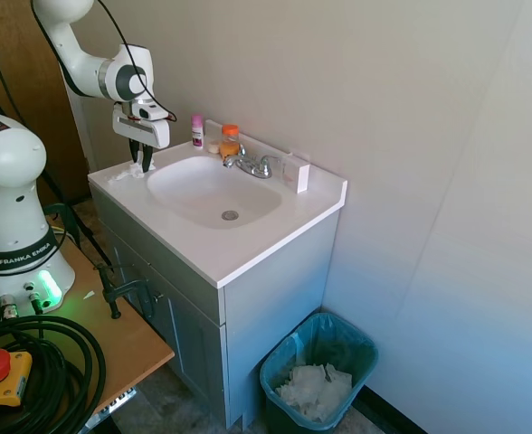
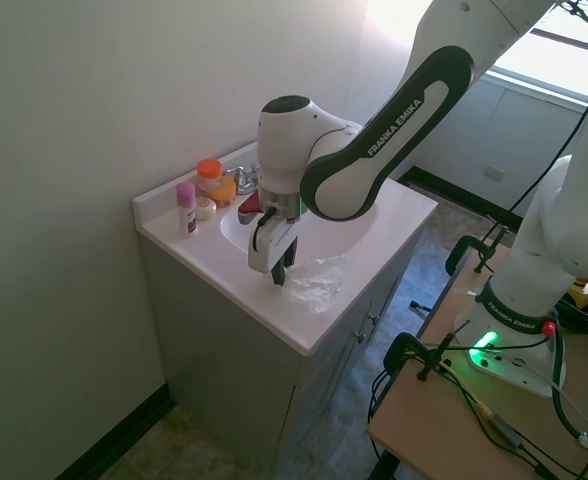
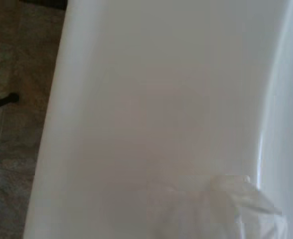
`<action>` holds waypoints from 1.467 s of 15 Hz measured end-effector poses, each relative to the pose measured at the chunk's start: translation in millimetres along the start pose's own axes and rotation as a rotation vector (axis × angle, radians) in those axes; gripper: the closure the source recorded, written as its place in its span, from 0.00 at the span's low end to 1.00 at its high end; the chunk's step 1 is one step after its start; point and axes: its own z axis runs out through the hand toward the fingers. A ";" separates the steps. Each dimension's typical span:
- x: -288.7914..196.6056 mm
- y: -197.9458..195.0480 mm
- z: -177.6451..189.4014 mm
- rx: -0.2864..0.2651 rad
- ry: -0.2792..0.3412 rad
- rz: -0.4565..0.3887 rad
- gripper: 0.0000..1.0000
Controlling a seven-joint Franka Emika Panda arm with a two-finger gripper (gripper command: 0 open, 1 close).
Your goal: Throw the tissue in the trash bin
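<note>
The gripper (image 2: 277, 268), fingers slightly parted and apparently empty, is poised beside the tissue (image 2: 316, 283) on the counter (image 2: 364, 270). Light, soft paper is best pinched at its bulk.

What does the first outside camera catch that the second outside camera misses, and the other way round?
Only the first exterior view shows the teal trash bin on the floor beside the vanity, with white paper already inside, and the sink's drain.

Only the second exterior view clearly shows the crumpled tissue lying on the countertop, with the gripper beside it.

Both show the sink, the faucet, the pink-capped bottle, the orange-capped bottle and the white arm reaching over the counter.
</note>
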 end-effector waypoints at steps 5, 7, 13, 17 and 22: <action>49.3 40.5 -88.1 0.089 0.076 0.099 1.00; 89.3 79.4 -133.0 0.162 0.129 0.192 1.00; 263.9 293.8 -198.3 0.330 0.242 0.643 1.00; 355.8 395.9 -129.8 0.325 0.257 0.952 1.00; 427.5 457.1 -14.1 0.206 0.177 1.239 1.00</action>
